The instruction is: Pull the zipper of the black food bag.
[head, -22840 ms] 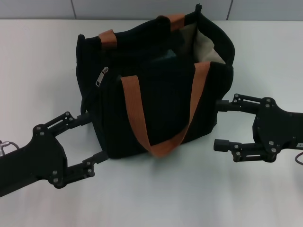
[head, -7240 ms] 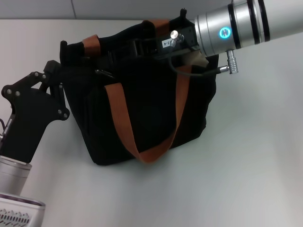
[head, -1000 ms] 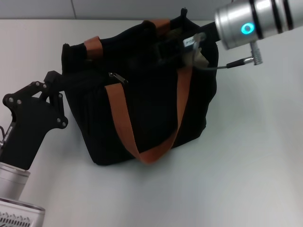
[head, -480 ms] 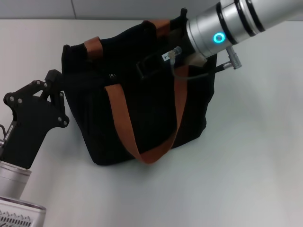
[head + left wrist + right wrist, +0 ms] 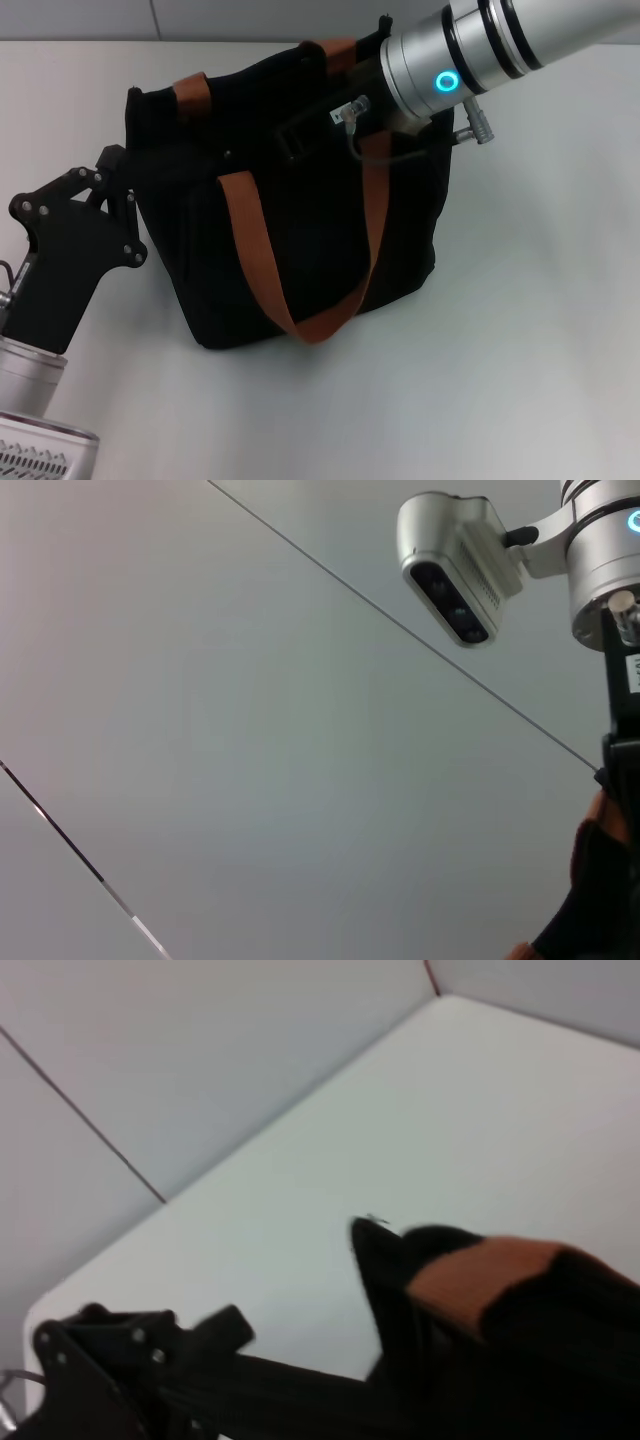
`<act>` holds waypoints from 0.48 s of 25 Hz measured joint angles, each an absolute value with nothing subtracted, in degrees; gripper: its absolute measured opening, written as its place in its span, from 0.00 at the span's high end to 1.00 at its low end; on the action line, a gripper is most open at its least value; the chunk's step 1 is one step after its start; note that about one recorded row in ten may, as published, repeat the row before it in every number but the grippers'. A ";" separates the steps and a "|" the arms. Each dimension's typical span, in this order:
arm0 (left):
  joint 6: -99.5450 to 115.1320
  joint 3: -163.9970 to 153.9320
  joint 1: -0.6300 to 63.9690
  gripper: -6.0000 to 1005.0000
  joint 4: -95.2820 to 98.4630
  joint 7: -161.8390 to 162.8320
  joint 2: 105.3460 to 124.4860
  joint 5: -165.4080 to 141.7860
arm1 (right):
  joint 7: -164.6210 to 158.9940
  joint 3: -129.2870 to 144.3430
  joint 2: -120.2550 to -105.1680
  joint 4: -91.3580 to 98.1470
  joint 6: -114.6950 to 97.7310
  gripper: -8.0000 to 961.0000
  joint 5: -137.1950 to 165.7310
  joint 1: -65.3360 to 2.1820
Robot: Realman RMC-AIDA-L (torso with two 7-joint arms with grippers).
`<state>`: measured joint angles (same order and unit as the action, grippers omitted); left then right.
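The black food bag (image 5: 300,200) stands on the white table (image 5: 520,340), a bit to my left of the middle. It is the biggest thing here. One orange-brown strap hangs down the front side in a loop.

My left gripper (image 5: 125,165) is pressed up against the bag's left end, near the top corner. Its fingers are together.

My right arm (image 5: 480,50) reaches in from the far right, over the top of the bag. My right gripper (image 5: 300,138) is down at the bag's top edge, near the middle. It looks dark against the dark bag, so I cannot tell if it is holding anything.

I cannot make out the zipper.
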<state>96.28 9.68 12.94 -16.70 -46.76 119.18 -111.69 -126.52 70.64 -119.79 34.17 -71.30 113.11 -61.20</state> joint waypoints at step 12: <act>96.27 9.91 13.19 0.97 -16.37 -46.39 119.18 -111.54 | -124.01 70.03 -119.33 34.14 -71.44 0.94 110.95 -59.84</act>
